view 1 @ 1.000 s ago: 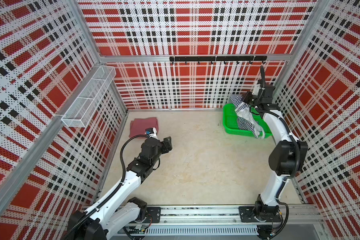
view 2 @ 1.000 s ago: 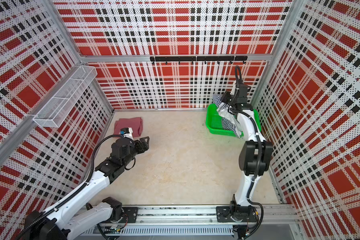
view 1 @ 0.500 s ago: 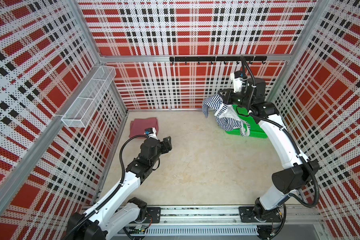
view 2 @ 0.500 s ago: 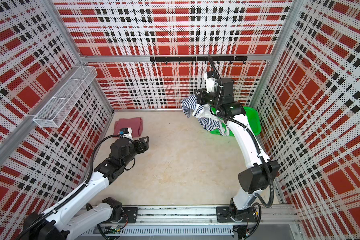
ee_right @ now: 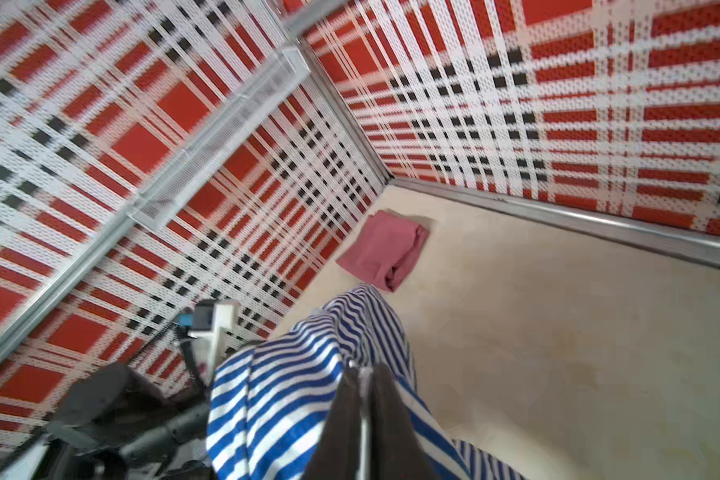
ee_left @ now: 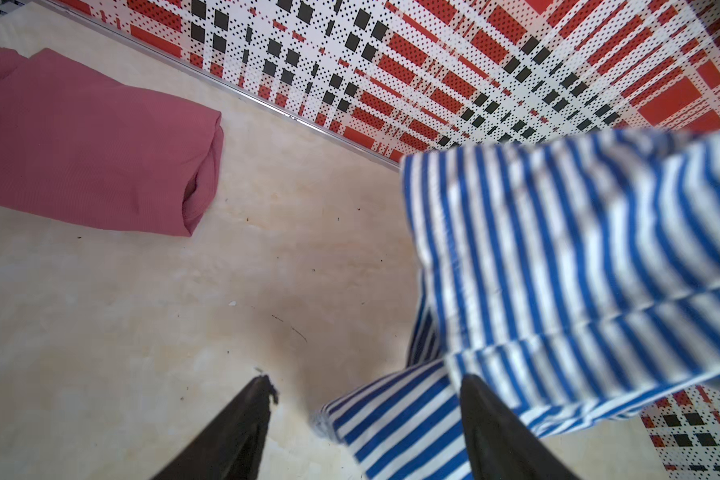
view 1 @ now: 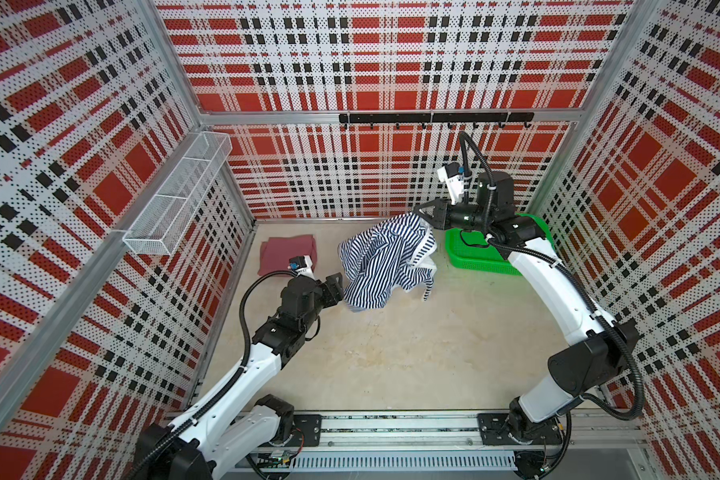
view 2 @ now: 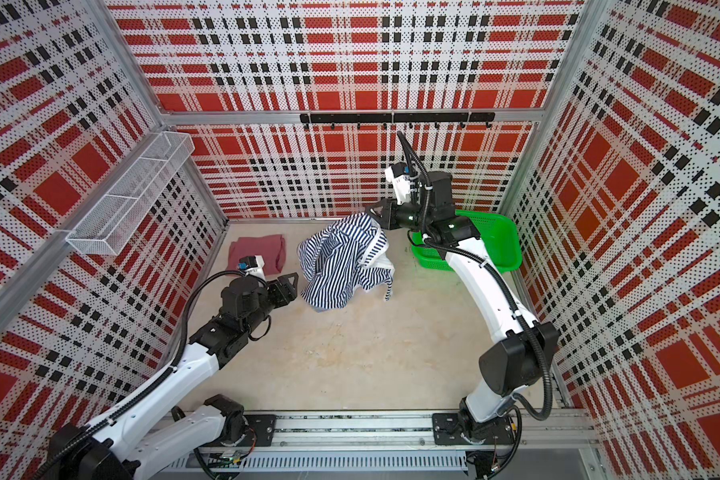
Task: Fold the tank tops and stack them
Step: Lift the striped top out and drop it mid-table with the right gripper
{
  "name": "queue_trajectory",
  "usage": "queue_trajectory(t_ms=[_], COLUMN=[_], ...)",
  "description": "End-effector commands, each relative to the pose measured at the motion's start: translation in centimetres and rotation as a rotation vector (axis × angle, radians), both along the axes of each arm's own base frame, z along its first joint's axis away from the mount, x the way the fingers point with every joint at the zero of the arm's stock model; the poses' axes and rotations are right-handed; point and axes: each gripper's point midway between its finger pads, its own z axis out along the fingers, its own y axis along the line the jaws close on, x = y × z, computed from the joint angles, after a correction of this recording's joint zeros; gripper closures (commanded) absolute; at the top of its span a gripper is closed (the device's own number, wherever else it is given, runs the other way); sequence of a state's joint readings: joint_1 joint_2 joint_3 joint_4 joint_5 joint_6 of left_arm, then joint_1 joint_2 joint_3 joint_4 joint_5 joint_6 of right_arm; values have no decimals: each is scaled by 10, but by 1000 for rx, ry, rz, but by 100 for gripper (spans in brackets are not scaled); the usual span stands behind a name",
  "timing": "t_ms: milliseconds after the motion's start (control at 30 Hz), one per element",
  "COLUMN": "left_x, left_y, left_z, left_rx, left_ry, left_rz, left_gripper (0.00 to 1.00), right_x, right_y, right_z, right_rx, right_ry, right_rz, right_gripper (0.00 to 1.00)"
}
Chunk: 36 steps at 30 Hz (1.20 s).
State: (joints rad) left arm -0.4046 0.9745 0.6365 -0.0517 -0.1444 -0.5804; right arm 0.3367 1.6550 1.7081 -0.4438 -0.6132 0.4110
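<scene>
Right pincer (view 1: pixel 417 212): reaching out level above the far side of the worktop (view 1: pixel 412 353), fingers (ee_right: pixel 391 415) standing almost together, pinching an upper edge of the striped tank top (view 1: pixel 385 262).
Striped tank top: hanging bunched and billowing from that pinch in both top views, its lower hem dropping close beside the left pincer (view 1: pixel 336 286); touching the worktop or not, impossible to tell.
Left pincer: standing released, fingers spread wide and gripping nothing; in the left wrist view, a striped hem drooping across the gap beside one finger (ee_left: pixel 499 428).
Rose tank top (view 1: pixel 285 255): lying folded flat on the worktop near the far left corner, just beyond the left wrist, apart from the striped one.
Green basket (view 1: pixel 481 259): sitting on the worktop at the far right, partly hidden under the right arm.
Wire shelf (view 1: pixel 179 195): hanging on the left wall, well above the rose tank top.
Hook rail (view 1: pixel 433 118): running along the back wall, above the right pincer.
</scene>
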Motion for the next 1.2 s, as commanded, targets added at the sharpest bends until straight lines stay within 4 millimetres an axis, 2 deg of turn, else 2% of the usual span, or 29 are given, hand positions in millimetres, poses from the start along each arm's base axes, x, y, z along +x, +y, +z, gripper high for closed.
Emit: queue_trajectory(t_ms=[0,67,100,167,400,500,600,800,933,1167], left_x=[2,2,1,-1,-15,-18,-12,1,8,21], left_y=[-1,0,0,0,-8,-10,-8,-5,-4,-14], left_z=[-8,-16,-22,-35,-85,-109,-128,-154,-165,-182], left_rx=[-8,1,7,18,33,38,46,39,56,113], left_ry=[17,52,77,129,329,397,434,480,502,538], left_rz=[-5,-3,-2,-1,-30,-29,-11,20,46,28], left_gripper=[26,26,26,27,32,34,37,43,51,52], right_x=[40,51,49,40,-4,-14,-15,-11,-13,-32], right_y=[-35,-65,-74,-77,-87,-90,-87,-82,-84,-80], right_z=[-97,-134,-145,-156,-199,-208,-211,-211,-216,-230], right_rx=[-194,-358,-396,-400,-440,-455,-439,-415,-421,-471], right_ry=[176,217,231,241,338,354,358,352,358,374], right_rz=[-194,-335,-365,-367,-330,-326,-317,-304,-309,-284], right_gripper=[65,52,47,40,38,38,38,38,38,37])
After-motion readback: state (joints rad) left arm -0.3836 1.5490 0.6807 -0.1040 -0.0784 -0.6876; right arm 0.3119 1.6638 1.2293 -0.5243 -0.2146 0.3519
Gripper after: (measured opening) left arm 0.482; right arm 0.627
